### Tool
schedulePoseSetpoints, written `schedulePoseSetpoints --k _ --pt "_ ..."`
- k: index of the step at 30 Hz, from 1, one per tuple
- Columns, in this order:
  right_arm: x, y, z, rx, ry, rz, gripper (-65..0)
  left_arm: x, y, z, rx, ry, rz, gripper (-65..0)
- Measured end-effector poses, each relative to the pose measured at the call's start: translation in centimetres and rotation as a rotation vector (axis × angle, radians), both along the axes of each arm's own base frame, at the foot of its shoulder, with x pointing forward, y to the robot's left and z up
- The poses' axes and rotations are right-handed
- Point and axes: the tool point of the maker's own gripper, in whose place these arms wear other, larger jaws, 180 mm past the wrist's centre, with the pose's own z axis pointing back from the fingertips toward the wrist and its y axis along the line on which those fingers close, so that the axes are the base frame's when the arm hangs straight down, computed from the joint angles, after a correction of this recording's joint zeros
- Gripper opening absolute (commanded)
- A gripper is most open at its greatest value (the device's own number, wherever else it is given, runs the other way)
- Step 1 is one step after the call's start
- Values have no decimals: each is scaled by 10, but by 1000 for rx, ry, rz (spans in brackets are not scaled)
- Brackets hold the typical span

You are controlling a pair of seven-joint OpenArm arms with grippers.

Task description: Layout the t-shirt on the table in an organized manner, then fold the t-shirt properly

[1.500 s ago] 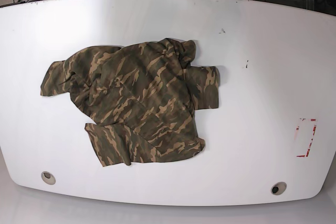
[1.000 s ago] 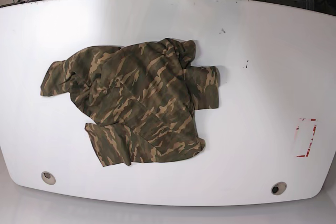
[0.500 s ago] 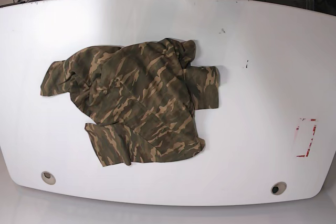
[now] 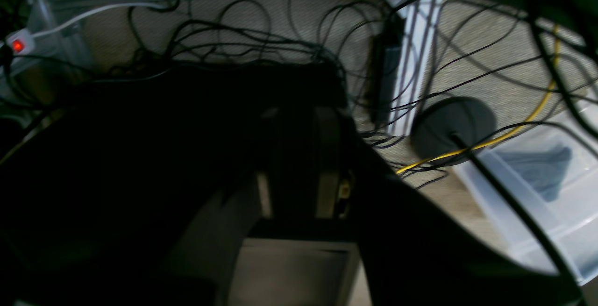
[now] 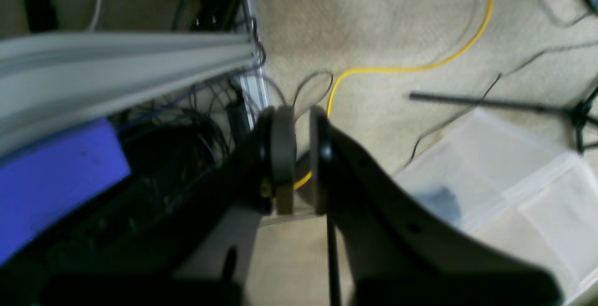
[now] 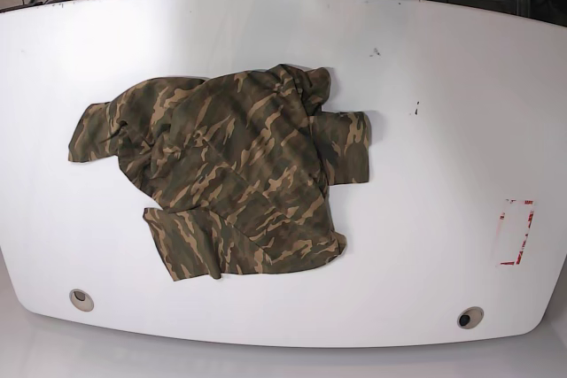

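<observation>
The t-shirt [image 6: 226,179] lay crumpled on the table [image 6: 425,148], left of the middle in the base view, one sleeve reaching left and another bunched to the right. Two round holes sat near the table's front edge, and a red-and-white tape mark [image 6: 516,232] lay toward the right side. The tips of both grippers showed at the top edge of that view. Both wrist cameras looked at carpet, tangled cables and a clear plastic bin [image 5: 495,184]. The right gripper [image 5: 301,156] was nearly closed, a thin gap between its pads, holding nothing. The left gripper [image 4: 301,161] was dark and blurred; it was only slightly open.
</observation>
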Motion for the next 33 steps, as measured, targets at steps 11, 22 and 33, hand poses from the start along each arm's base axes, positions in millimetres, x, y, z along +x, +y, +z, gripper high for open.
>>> schedulePoseSetpoints --k 11,22,33 --pt "-6 -2 6 -7 -6 11 -598 -3 10 4 23 -30 -10 -542" --pt "-4 -27 51 -72 -107 83 -598 -4 50 42 126 -207 -109 -564" --pt "8 -25 84 -73 -201 125 -599 7 49 64 147 -282 -142 -575"
